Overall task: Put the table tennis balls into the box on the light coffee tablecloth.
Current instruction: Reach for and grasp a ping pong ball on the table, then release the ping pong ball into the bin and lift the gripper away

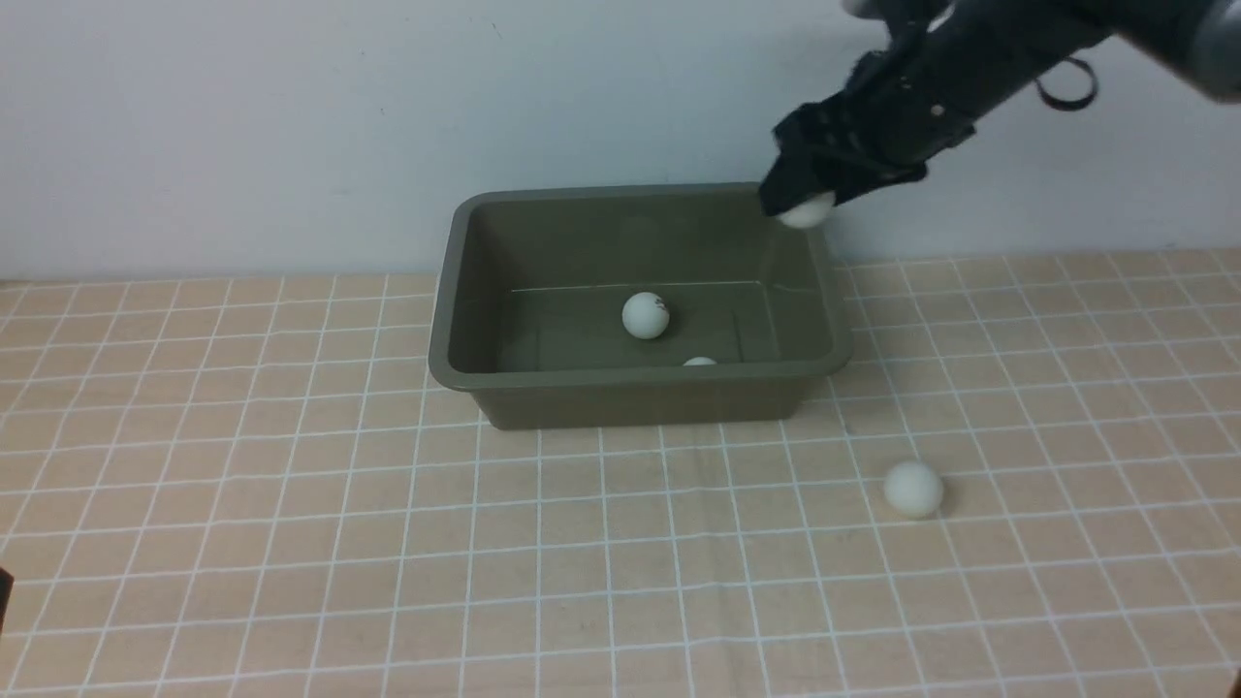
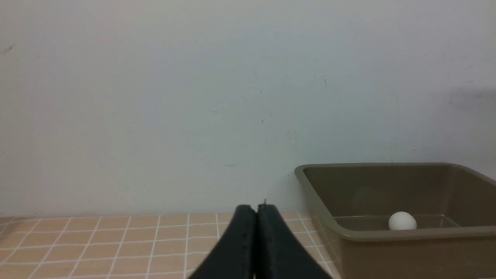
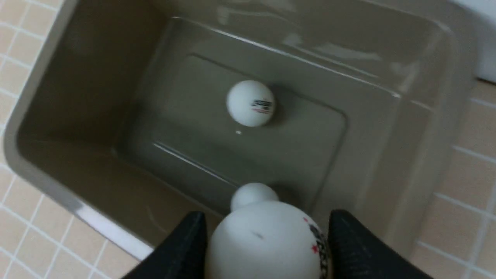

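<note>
Over the far right corner of the box (image 1: pixel 640 380), the right fingers (image 1: pixel 785 189) have the held ball (image 1: pixel 807 210) pinched between them, spread just a ball's width. The right wrist view shows a dark finger against each side of it, and red and black print on its skin.

Two balls lie inside. The marked ball (image 1: pixel 645 315) sits out on the middle of the floor. The near ball (image 1: pixel 700 362) is by the near wall, only its top showing over the rim from the front. A loose ball (image 1: pixel 912 487) sits on the cloth (image 1: pixel 291 533) off the box's near right corner, apart from it. The left fingers (image 2: pixel 248 240) are pressed shut on nothing, high over the cloth, left of the box.

I'd judge this to be the drop of ball three of four. The next move looks simple: part the fingers and let it fall. It hangs close to the corner rim, though, so a small reach inward first would be safer. A light ball could clip the flared rim, or bounce off the hard floor and hop out. Then the loose ball is left to fetch, and it would roll at a clumsy touch.

The surface itself is hidden under the cloth, a tan grid of thin white lines, lying flat as far as I can tell. Behind stands a plain pale wall (image 1: pixel 291 116), faintly scuffed.
</note>
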`<state>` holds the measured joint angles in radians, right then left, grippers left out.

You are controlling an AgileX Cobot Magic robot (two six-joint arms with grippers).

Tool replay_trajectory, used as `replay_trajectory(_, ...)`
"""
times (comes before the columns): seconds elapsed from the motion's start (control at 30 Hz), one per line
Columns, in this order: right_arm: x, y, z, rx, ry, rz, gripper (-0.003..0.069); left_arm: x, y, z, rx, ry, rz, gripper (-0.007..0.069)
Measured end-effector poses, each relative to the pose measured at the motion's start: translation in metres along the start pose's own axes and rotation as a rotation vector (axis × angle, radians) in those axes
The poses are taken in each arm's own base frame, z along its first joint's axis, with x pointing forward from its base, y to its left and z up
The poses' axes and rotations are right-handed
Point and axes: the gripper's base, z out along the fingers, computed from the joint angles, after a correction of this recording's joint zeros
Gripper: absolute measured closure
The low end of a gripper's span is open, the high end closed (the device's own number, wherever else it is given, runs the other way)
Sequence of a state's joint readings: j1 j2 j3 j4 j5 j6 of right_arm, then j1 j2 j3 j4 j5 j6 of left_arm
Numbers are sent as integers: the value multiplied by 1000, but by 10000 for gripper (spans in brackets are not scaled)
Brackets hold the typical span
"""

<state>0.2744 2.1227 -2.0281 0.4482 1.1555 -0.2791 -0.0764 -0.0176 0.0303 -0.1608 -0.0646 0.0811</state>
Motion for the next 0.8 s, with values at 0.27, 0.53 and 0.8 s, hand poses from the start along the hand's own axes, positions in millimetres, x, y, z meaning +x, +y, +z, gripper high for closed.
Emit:
replay_trajectory(0.27, 17, 7, 64, -16, 124, -29, 204, 0, 0, 0, 0, 0, 0, 689)
replay_trajectory(0.53, 12, 6, 50, 32, 164, -79, 162, 0, 0, 0, 0, 0, 0, 689)
replay_trajectory(0.8, 7, 17, -50, 209, 57, -137, 160, 0, 0, 0, 0, 0, 0, 689)
